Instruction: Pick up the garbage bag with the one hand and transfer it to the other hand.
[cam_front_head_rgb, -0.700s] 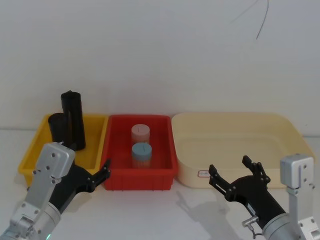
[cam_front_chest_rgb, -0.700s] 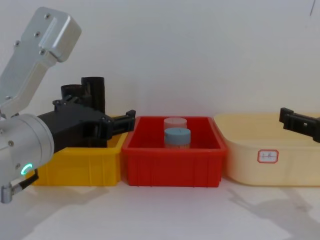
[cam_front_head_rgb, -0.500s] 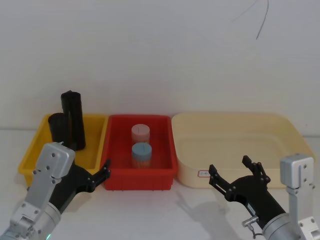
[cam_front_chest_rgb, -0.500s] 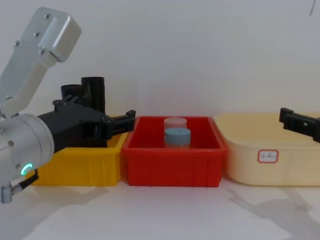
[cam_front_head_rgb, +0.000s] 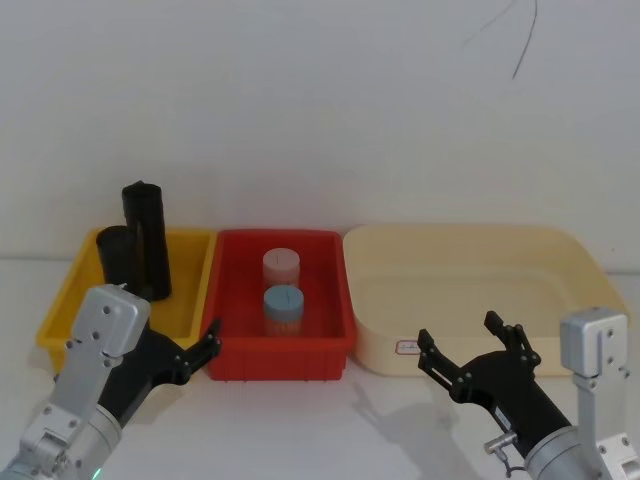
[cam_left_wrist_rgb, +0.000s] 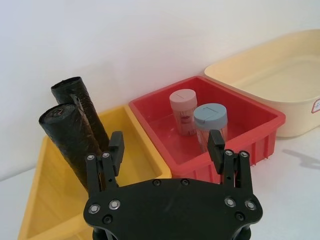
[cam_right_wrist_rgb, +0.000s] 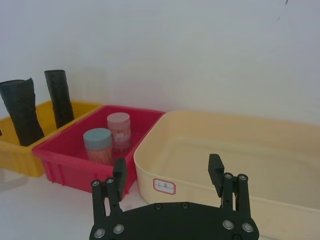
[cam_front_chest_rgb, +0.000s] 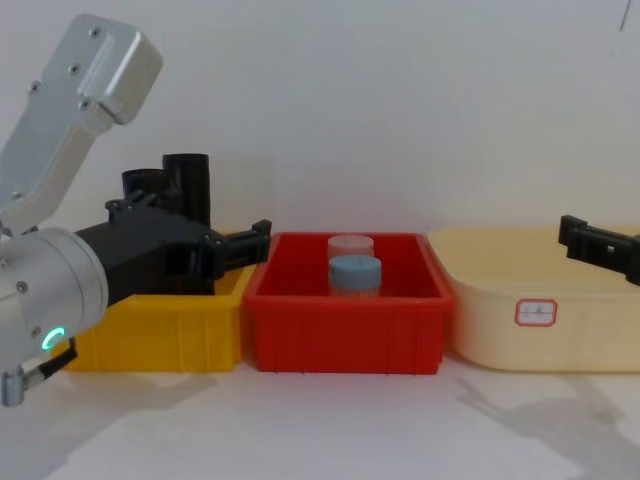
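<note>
Two black garbage bag rolls stand upright in the back of a yellow bin: a taller roll and a shorter twin to its left. The left wrist view has the same rolls just beyond my fingers. My left gripper hovers open in front of the yellow bin, near its right corner, holding nothing. My right gripper stands open and empty in front of the cream tub. In the chest view the left gripper partly hides the rolls.
A red bin sits between the yellow bin and the cream tub, holding a pink-lidded jar and a blue-lidded jar. A white wall rises right behind the bins. Bare white table lies in front of them.
</note>
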